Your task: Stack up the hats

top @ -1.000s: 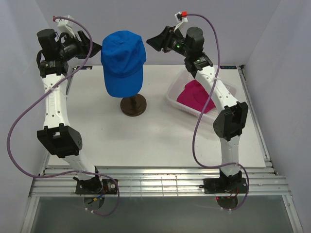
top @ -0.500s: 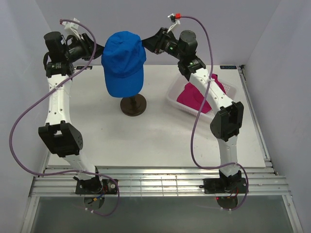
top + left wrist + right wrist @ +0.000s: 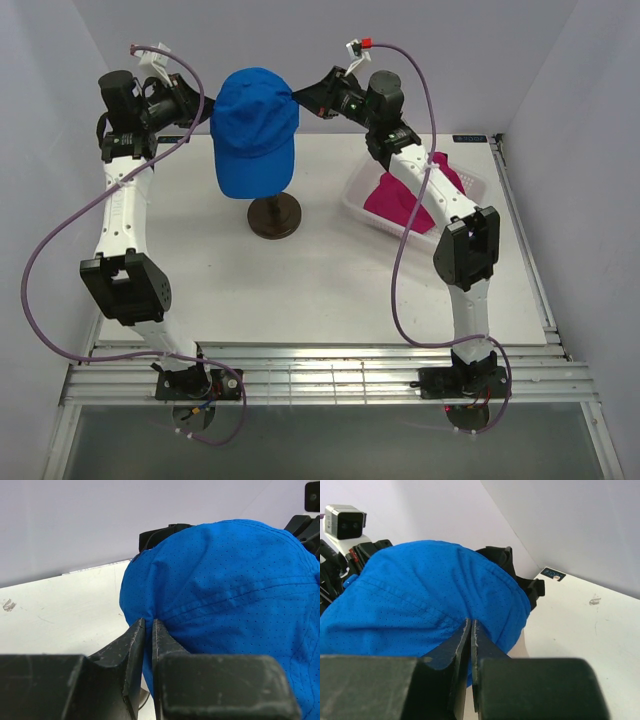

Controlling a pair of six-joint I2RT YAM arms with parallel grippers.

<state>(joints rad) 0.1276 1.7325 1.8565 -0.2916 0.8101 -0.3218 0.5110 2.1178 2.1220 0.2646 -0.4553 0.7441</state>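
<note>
The left gripper [image 3: 148, 626] has its dark, scuffed fingers pinched together on the left edge of the blue cap [image 3: 255, 125]. The cap is perforated fabric with stitched seams. It sits domed above a dark round stand [image 3: 275, 217], far centre on the white table [image 3: 330, 280]. The right gripper [image 3: 470, 625] is clamped on the cap's right side. Farther right, magenta fabric [image 3: 400, 200] lies in a white mesh basket [image 3: 358, 185]. The small dark label [image 3: 552, 573] is unreadable.

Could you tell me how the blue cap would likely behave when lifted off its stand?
Probably floppy: the blue cap is thin perforated fabric, creasing where the left pincer and right pincer pinch it. Likely light, so it may sag between them. The narrow stand might wobble.
</note>
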